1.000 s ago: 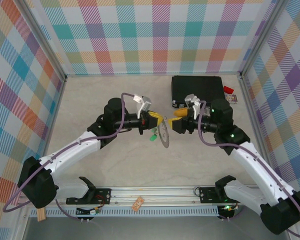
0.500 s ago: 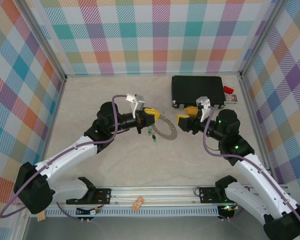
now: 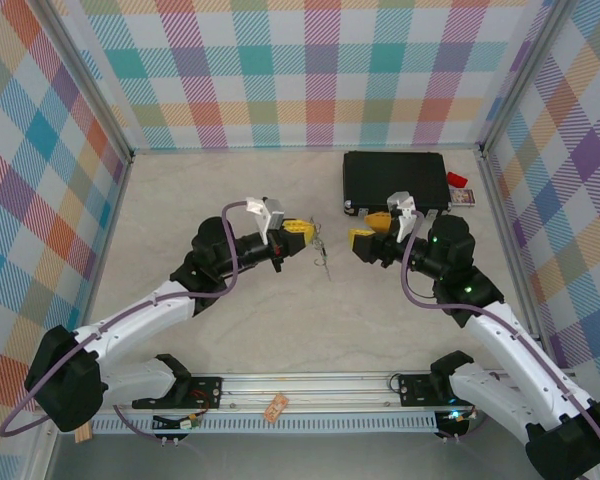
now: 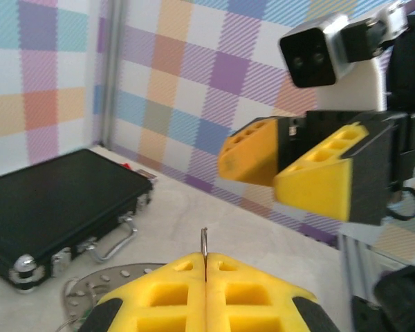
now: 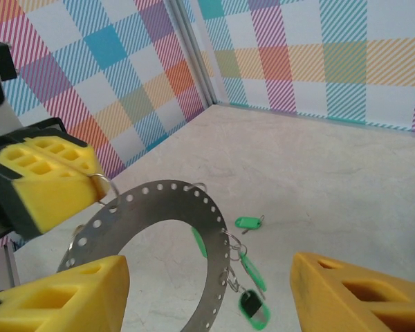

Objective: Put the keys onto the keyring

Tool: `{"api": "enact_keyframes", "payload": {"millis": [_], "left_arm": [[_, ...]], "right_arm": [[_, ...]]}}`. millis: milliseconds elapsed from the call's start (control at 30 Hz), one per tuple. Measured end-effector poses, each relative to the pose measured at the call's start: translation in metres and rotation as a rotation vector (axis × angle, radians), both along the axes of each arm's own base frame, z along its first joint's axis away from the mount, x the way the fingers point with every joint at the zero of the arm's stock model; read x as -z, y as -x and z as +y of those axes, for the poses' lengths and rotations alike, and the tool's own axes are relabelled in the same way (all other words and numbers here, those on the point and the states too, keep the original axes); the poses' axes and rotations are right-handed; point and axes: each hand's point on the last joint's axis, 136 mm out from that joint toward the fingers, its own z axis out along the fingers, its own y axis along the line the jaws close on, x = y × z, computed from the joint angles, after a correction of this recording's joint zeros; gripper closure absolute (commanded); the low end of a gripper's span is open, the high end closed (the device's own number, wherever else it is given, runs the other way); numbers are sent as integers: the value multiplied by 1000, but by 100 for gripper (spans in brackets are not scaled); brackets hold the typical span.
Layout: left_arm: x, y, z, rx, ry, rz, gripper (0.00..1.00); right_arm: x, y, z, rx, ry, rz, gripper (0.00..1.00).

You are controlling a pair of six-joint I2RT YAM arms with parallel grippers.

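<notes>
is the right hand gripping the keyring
No, the right hand is wide open and touches nothing; the keyring hangs from the shut left hand.

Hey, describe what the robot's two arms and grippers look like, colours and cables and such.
The left arm and right arm are white shells with black joints, each trailing a purple cable. The left gripper and right gripper have chunky yellow wedge fingers with square hollows on black bodies. Green lights dot the right arm.
</notes>
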Motion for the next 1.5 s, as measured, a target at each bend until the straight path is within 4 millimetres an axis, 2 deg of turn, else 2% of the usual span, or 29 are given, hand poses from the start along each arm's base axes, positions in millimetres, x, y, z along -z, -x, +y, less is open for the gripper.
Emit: {"api": "enact_keyframes", "payload": {"millis": [233, 433, 833, 1333, 1500], "left_arm": [[24, -13, 13, -167, -64, -172, 100], [17, -24, 26, -322, -102, -332, 100], [22, -27, 42, -473, -203, -502, 100], [18, -23, 46, -546, -267, -637, 100], [17, -20, 42, -542, -278, -667, 100]], "right_arm": [[0, 1, 0, -4, -1, 0, 37], [0, 1, 0, -4, -1, 2, 37], [3, 2, 2, -17, 0, 17, 37], [8, -1, 4, -18, -6, 50, 37], [9, -1, 4, -18, -6, 52, 37]]}}
